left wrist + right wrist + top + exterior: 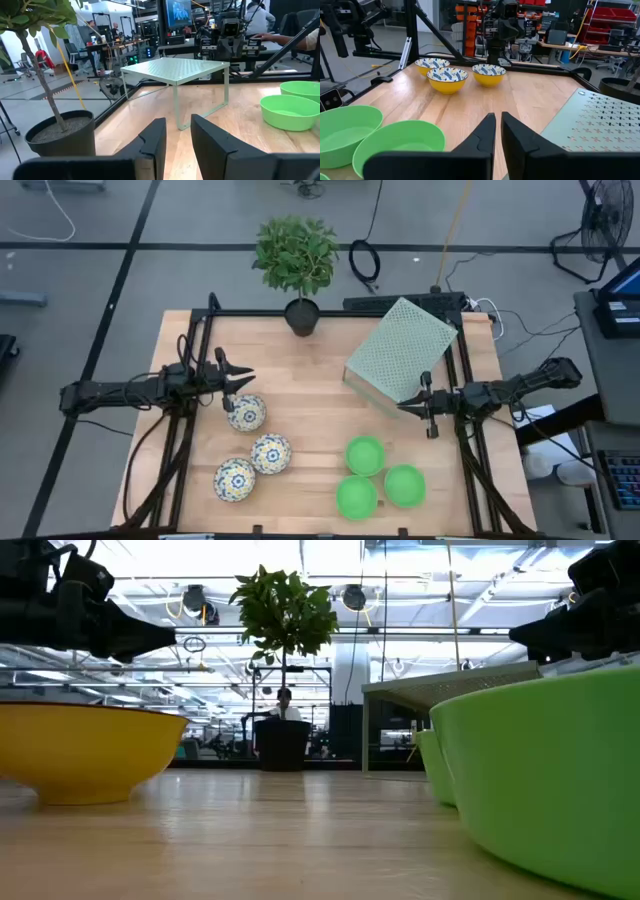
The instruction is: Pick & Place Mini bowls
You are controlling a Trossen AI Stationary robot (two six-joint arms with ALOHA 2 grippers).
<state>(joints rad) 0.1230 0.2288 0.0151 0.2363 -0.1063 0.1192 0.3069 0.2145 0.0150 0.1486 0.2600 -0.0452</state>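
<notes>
Three patterned mini bowls, yellow outside, stand on their bases at the table's left: one far (pixel 246 412), one in the middle (pixel 271 453), one near (pixel 235 479). Three green mini bowls (pixel 365 455), (pixel 357 497), (pixel 405 485) stand clustered at the near right. My left gripper (pixel 250 376) hovers just beyond the far patterned bowl, pointing toward the table's right. Its fingers (pixel 178 120) stand a little apart with nothing between them. My right gripper (pixel 402 408) hovers beyond the green bowls, pointing left. It is shut (pixel 498 116) and holds nothing.
A pale green perforated rack (pixel 402 348) stands on thin legs at the far right, right beside my right gripper. A potted plant in a black pot (pixel 301 315) stands at the far edge's middle. Bare wood lies in the table's centre between the two bowl groups.
</notes>
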